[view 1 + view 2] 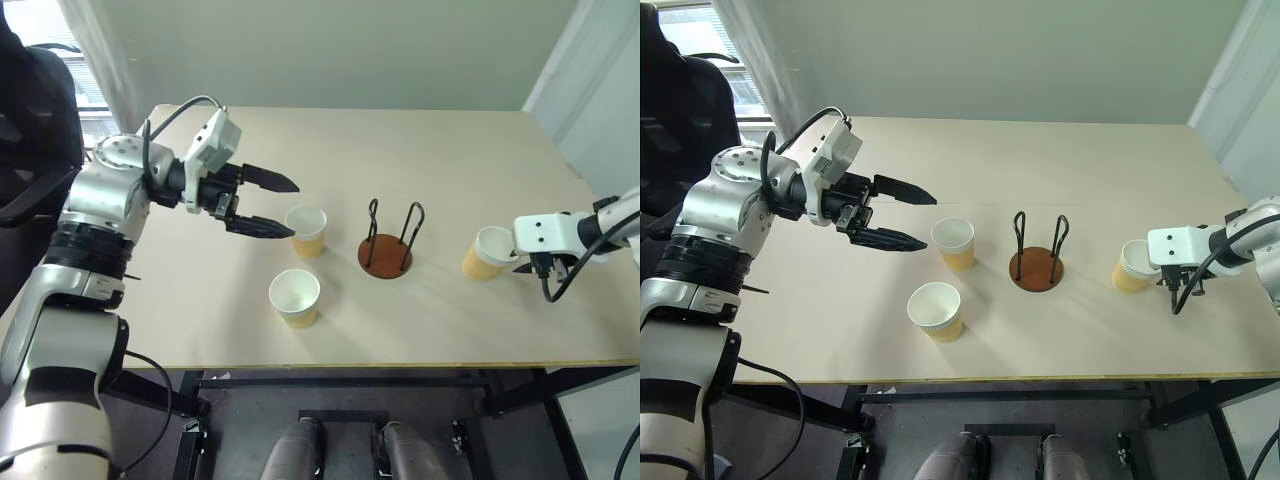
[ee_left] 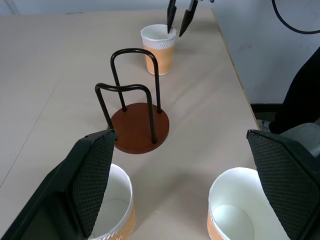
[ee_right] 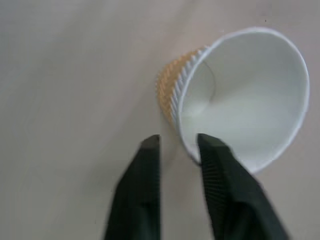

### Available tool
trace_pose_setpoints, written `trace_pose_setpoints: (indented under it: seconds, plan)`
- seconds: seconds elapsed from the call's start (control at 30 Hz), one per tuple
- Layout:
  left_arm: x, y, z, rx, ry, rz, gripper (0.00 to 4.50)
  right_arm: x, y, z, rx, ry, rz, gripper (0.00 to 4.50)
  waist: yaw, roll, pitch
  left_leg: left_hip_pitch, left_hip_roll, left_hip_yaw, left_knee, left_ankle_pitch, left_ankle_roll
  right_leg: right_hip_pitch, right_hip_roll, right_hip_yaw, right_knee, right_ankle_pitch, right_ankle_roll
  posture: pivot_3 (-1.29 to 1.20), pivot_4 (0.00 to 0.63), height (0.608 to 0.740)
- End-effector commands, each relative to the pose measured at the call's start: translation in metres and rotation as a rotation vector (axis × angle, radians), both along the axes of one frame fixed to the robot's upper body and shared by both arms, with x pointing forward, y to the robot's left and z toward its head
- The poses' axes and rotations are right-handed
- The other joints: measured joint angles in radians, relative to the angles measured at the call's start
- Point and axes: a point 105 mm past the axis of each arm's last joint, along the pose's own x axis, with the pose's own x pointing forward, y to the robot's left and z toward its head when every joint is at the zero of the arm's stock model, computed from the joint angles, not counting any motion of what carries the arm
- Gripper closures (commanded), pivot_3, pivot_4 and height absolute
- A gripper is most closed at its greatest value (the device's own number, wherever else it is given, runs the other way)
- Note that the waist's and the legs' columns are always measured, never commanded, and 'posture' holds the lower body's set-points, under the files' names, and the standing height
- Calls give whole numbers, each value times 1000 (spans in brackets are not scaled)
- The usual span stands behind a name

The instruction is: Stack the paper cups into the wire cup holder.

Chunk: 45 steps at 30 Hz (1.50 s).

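Observation:
Three tan paper cups with white rims are on the beige table [image 1: 450,160]. The wire cup holder [image 1: 386,252], a reddish-brown disc with two black wire loops, stands empty at the middle. One cup [image 1: 306,230] stands upright just left of it, and another [image 1: 295,297] nearer the front edge. My left gripper [image 1: 294,210] hovers open, pointing right at the nearer-left cup, nothing between its fingers. The third cup [image 1: 487,253] stands upright right of the holder. My right gripper [image 3: 179,141] is closing on its rim [image 3: 186,145], one finger inside, one outside.
A black chair [image 1: 30,110] stands off the table's left side. The table's right edge [image 1: 590,190] runs close behind my right arm, and its front edge [image 1: 400,364] lies just below the front cup. Bare tabletop stretches behind the holder.

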Motion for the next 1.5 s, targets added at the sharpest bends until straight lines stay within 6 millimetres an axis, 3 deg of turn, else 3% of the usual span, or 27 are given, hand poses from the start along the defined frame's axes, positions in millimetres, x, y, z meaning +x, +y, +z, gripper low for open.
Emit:
trace_pose_setpoints:
  seconds: [0.03, 0.33, 0.6, 0.9, 1.2, 1.3, 1.5]
  plan:
    - [-4, 2, 11, -4, -44, -30, 0, 2, 5, 11, -13, -35, 27, 4482, 0, 0, 0, 0, 0, 0, 0, 0, 0, 0, 0, 0, 0, 0, 0, 0, 150, 740]
    - [-4, 2, 12, -5, -47, -31, 0, 2, 11, 12, -31, -22, 62, 4482, 0, 0, 0, 0, 0, 0, 0, 0, 0, 0, 0, 0, 0, 0, 0, 0, 150, 740]
    - [-1, 7, 9, 4, -45, -10, 0, 3, 18, 31, -43, -30, 95, 4482, -1, 0, 0, 0, 0, 0, 0, 0, -1, 0, 0, 0, 0, 0, -1, 0, 150, 740]
    - [3, 12, -1, 54, -32, 3, 0, 6, 56, 87, 30, -100, 176, 4482, -4, 0, 0, 0, 0, 0, -1, -1, -1, -2, 0, 0, 0, -1, -4, 0, 150, 740]
    - [9, 4, 0, 45, -33, -10, 0, 9, 97, 140, 81, -225, 258, 4482, -5, 0, 0, -3, 0, 0, -2, -2, -3, -5, 0, -1, 1, -3, -6, 0, 150, 740]
    - [10, 0, 1, 43, -35, -20, 0, 7, 112, 145, 107, -233, 293, 4482, -4, 0, 0, -3, 0, -1, -2, -2, -3, -6, 0, -1, 1, -3, -6, 0, 150, 740]
    - [9, -2, 2, 41, -35, -29, 0, -2, 132, 135, 154, -189, 345, 4482, -4, 0, 0, -4, 0, -1, -2, -3, -3, -6, 0, -1, 1, -4, -7, 0, 150, 740]
